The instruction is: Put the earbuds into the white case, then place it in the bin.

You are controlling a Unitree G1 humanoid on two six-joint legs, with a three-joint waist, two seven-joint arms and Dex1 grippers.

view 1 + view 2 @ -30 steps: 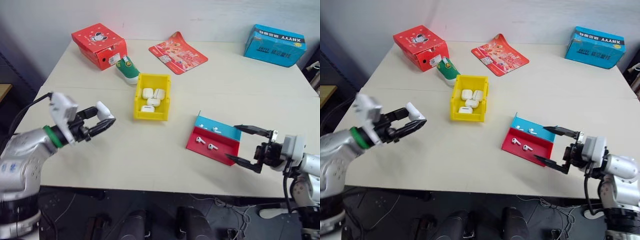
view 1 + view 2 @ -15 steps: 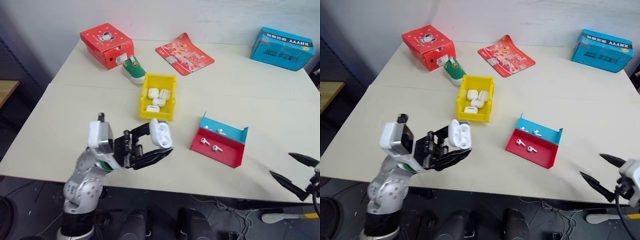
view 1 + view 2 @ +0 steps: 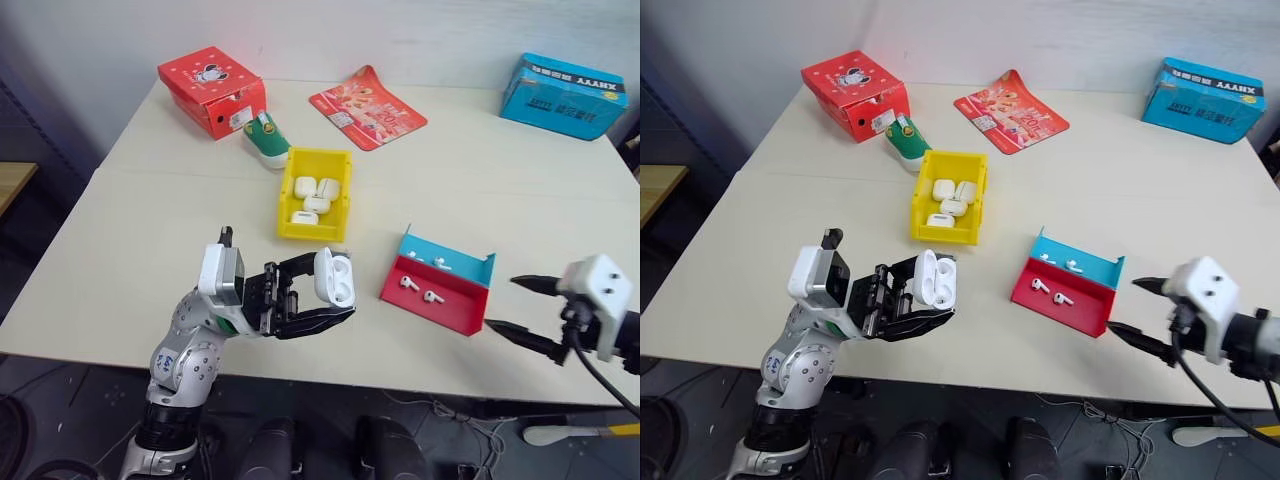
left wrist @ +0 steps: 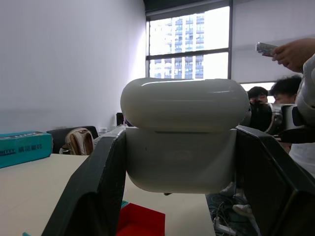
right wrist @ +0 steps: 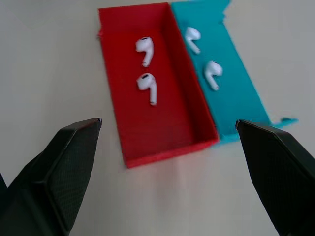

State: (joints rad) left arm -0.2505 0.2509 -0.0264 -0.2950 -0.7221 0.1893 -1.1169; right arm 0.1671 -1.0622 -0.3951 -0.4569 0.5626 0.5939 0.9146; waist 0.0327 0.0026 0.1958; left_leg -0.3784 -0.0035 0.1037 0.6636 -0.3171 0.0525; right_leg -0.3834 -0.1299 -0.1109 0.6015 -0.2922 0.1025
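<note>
The left gripper (image 3: 322, 297) pinches the case (image 3: 334, 277), lid open, held above the table (image 3: 150, 230) just in front of the bin (image 3: 313, 193). The earbuds (image 5: 146, 66) lie in the red-and-blue tray (image 3: 440, 295), to the right of the bin. The right gripper (image 3: 510, 305), spread wide and empty, hovers just beside the tray, on the side away from the bin.

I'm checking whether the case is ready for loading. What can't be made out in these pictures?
- Glossy white case, left wrist view: its inside is hidden by its own closed-looking front.
- Small white cases in the yellow plastic bin, eye views: too small to tell open from shut.
</note>
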